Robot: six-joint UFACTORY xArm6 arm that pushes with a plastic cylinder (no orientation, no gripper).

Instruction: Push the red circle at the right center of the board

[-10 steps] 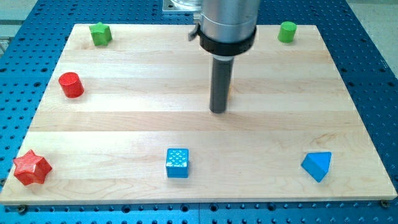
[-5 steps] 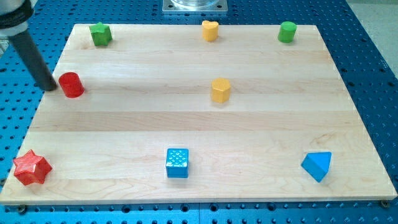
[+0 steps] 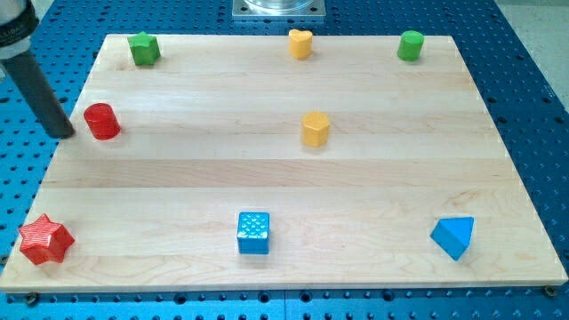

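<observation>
Red circle [image 3: 102, 121], red star [image 3: 44, 240], blue cube [image 3: 254, 232] w/ dotted top.

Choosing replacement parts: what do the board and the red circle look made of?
The board looks like pale wood with a smooth satin finish: joined planks and grain lines show. The red circle, just right of my tip, looks like matte plastic, possibly printed; its surface detail is too small to tell.

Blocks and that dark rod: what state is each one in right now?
Red circle: upright, untouched.
My tip: just left of it, small gap.
Red star: flat, bottom-left corner.
Blue cube: sitting square.
Yellow block: upright, mid-board.
</observation>
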